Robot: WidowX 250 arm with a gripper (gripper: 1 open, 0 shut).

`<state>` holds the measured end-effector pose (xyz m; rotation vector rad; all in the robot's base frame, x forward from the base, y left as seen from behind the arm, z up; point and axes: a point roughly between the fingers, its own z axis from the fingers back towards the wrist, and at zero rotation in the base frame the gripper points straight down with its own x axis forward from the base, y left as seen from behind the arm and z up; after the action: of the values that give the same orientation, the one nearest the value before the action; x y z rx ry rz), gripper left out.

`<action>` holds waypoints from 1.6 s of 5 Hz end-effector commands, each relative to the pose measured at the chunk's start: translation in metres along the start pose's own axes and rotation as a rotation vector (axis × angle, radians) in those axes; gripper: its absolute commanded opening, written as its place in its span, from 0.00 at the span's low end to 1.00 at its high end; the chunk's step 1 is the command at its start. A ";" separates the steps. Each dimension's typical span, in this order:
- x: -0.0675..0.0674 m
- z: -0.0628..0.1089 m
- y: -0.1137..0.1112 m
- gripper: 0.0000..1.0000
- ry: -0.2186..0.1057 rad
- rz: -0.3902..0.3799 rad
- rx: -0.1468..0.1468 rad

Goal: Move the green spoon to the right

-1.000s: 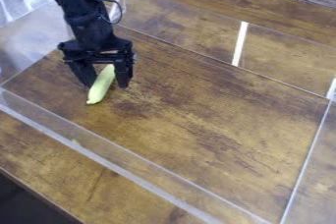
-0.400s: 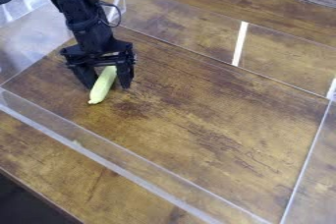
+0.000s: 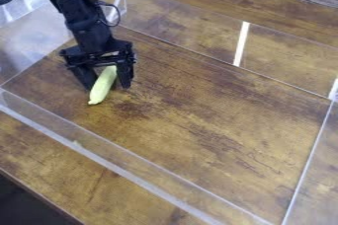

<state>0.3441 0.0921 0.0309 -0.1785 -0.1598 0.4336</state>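
Observation:
The green spoon (image 3: 101, 87) is a small yellow-green banana-like piece lying on the wooden table at the left, its upper end hidden under the gripper. My black gripper (image 3: 102, 77) points down over that upper end, open, with one finger (image 3: 77, 77) on the spoon's left and the other on its right. The jaws straddle the spoon without closing on it. Whether the fingertips touch the table I cannot tell.
A low clear acrylic wall (image 3: 158, 186) frames the wooden table (image 3: 224, 111), running along the front and right sides. A white glare streak (image 3: 242, 43) lies on the wood at the back. Black cables trail from the arm at the upper left.
The gripper has turned slightly over the spoon and stayed in place. The spoon has not moved.

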 end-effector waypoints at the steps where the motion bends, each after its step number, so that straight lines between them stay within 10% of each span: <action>1: 0.012 0.015 0.005 1.00 -0.047 0.023 -0.008; 5: 0.015 0.015 0.007 1.00 -0.022 0.055 -0.024; 6: 0.016 0.015 0.006 0.00 -0.023 0.054 -0.016; 8: 0.015 0.034 -0.014 0.00 -0.050 -0.001 0.019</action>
<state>0.3443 0.0908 0.0307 -0.1621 -0.0943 0.4594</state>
